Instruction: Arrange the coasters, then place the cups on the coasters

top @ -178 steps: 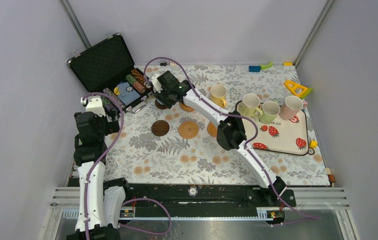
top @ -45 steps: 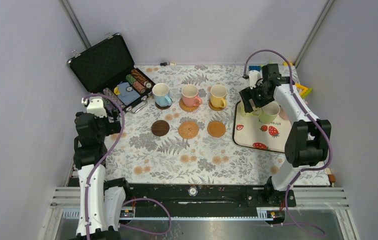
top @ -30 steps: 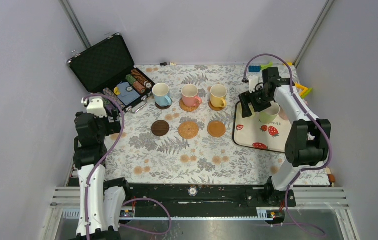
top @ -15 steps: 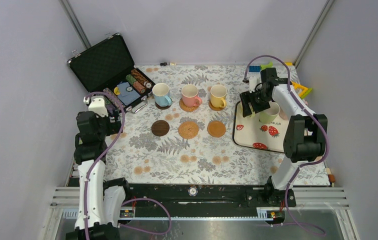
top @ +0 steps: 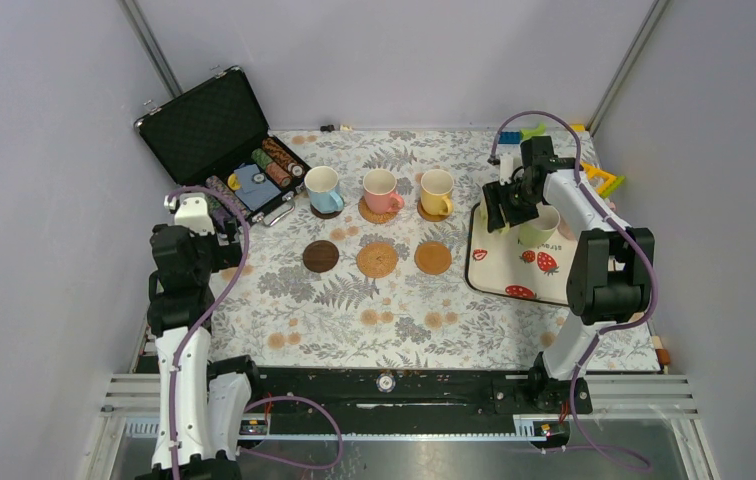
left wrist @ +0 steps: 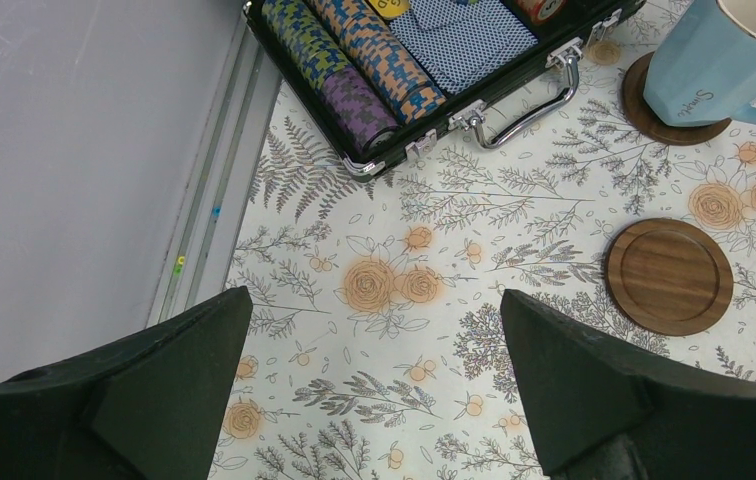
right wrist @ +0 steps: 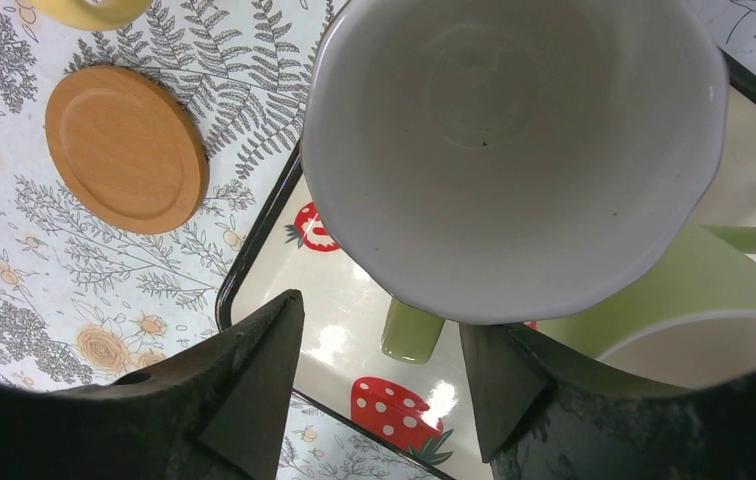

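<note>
In the back row, a blue cup (top: 322, 188), a pink cup (top: 381, 187) and a yellow cup (top: 437, 190) each stand on a coaster. Three bare coasters lie in front of them: dark brown (top: 321, 256), woven (top: 377, 259) and tan (top: 433, 258). My right gripper (right wrist: 379, 330) hangs over the pale green cup (right wrist: 514, 150) on the tray. Its open fingers straddle the cup's handle (right wrist: 412, 330), with a gap showing on the left side. A green cup (right wrist: 674, 290) stands just beside it. My left gripper (left wrist: 374, 310) is open and empty above the cloth, left of the dark brown coaster (left wrist: 669, 276).
The cream strawberry tray (top: 514, 285) lies at the right. An open black case of poker chips (top: 244, 170) sits at the back left. Small plastic toys (top: 594, 178) lie near the back right corner. The enclosure walls are close on the left and right.
My right gripper's jaws are just starting to close around the pale green cup's handle, and that arm shifted slightly. The left arm has stayed where it was.
</note>
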Available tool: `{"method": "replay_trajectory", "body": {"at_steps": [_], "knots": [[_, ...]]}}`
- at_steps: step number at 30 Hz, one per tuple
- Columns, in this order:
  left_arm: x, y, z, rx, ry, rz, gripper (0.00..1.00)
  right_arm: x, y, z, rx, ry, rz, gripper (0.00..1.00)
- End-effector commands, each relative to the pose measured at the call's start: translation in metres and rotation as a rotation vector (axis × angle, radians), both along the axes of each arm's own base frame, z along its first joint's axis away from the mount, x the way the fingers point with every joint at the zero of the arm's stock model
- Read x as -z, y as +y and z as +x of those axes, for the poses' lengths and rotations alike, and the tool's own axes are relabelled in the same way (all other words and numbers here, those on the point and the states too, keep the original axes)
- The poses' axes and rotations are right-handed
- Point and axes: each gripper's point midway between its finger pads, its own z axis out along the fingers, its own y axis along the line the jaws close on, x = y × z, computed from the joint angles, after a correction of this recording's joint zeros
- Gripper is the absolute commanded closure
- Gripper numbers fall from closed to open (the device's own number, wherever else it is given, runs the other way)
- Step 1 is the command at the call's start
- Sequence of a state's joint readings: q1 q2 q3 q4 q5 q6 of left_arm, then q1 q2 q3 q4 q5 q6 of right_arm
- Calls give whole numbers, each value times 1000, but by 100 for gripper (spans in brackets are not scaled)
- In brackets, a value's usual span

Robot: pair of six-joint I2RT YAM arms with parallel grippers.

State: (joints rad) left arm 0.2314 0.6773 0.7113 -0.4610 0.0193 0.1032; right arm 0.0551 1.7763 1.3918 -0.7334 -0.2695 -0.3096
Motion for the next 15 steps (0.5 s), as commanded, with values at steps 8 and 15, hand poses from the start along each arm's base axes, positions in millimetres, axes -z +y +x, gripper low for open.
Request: {"method": "replay_trajectory", "body": {"at_steps": [8,15], "knots": [[-14,5,8,-14,-49,9,1,3,-5,16,68,-53,-31,38],[-13,6,9,-20,-46,12,1,11,-15,33,157,-116,-94,45]]}}
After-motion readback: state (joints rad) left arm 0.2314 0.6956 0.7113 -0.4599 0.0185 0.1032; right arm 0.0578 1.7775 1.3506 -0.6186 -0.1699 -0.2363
